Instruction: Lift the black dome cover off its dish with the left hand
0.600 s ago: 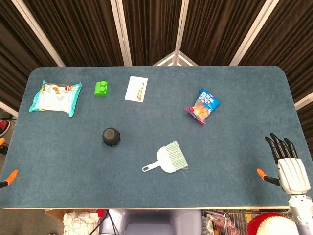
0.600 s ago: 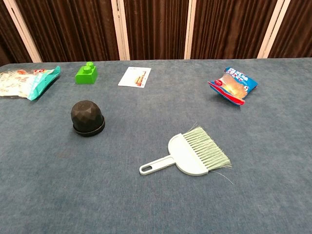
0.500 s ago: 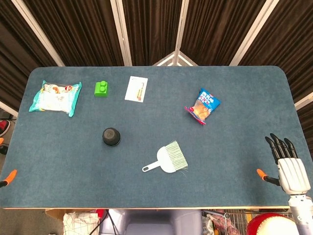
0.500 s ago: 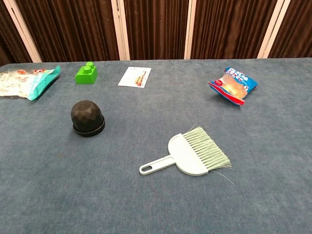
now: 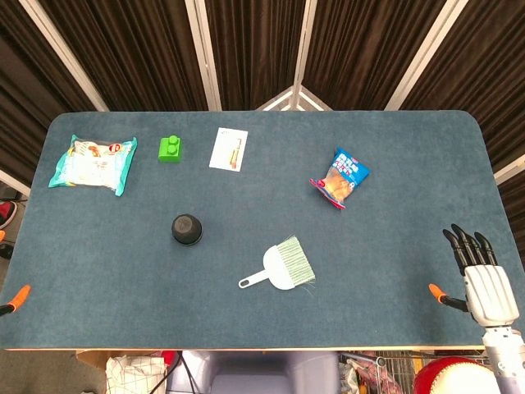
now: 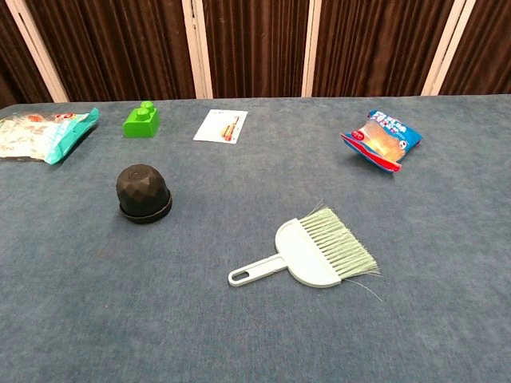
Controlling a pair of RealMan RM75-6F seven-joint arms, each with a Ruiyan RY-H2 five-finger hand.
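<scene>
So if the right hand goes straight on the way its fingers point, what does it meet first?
Nothing, as far as the head view shows: the right hand points up along the table's bare right edge, well clear of the snack bag.

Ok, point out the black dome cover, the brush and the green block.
black dome cover [image 6: 144,188], chest view, on the dome's side
brush [image 6: 307,257], chest view, on the pale head
green block [image 5: 170,149], head view, on its top

Showing a matt, faceted black plastic dome cover [image 6: 144,189], resting on a blue, felt-like cloth table top [image 6: 96,311] beside a smooth pale-green plastic hand brush [image 6: 307,251] and glossy crinkled snack bag [image 6: 382,140].
</scene>
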